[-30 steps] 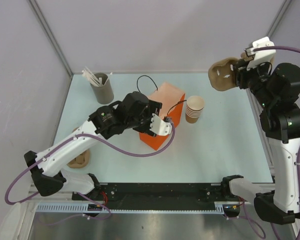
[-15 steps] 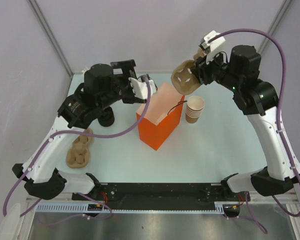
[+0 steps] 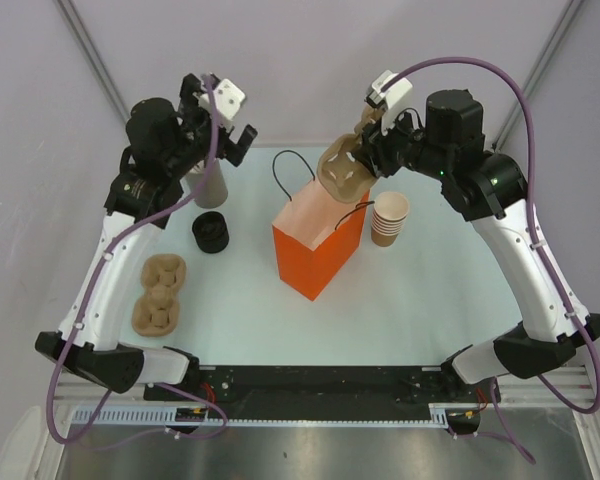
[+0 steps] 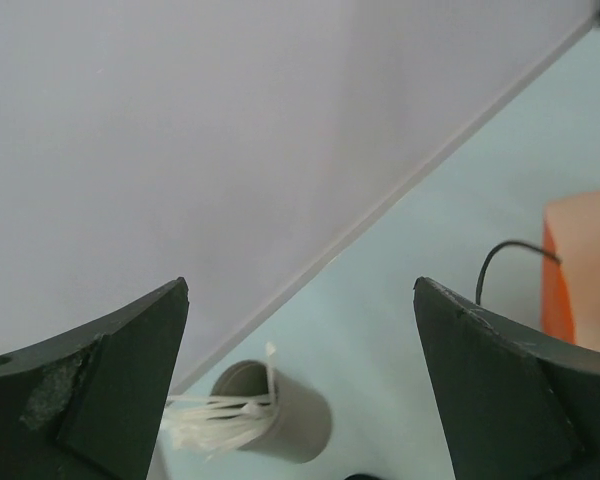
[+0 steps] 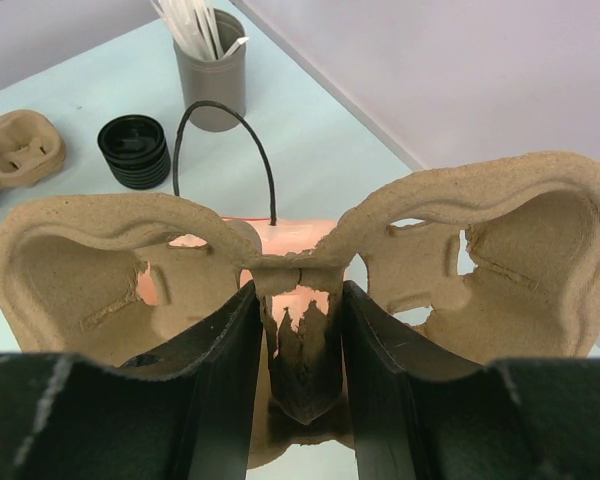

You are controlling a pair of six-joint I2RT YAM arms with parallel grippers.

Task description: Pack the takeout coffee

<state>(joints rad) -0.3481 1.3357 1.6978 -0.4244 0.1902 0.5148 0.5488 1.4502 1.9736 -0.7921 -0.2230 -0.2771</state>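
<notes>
- The right gripper is clamped on a moulded pulp cup carrier. In the right wrist view its two fingers pinch the carrier's centre rib between them, with one cup well flaring out to each side.
- The carrier is held in the air, tilted, over the open top of the orange paper bag. The bag stands upright near the middle of the table, and one thin black handle loop arches up at its far side.
- The left gripper is raised above the far-left corner with its fingers spread wide and nothing between them (the left wrist view shows only the wall, the table and the grey stirrer holder in the gap).
- Below the left gripper stands a grey holder of white stirrers.
- A stack of black lids sits on the table just in front of the holder.
- A second pulp carrier lies flat near the left edge.
- A stack of lidless tan cups stands just right of the bag.
- The takeout coffee shows in no view. It may be down inside the bag, but the held carrier covers the opening, so I cannot tell.
</notes>
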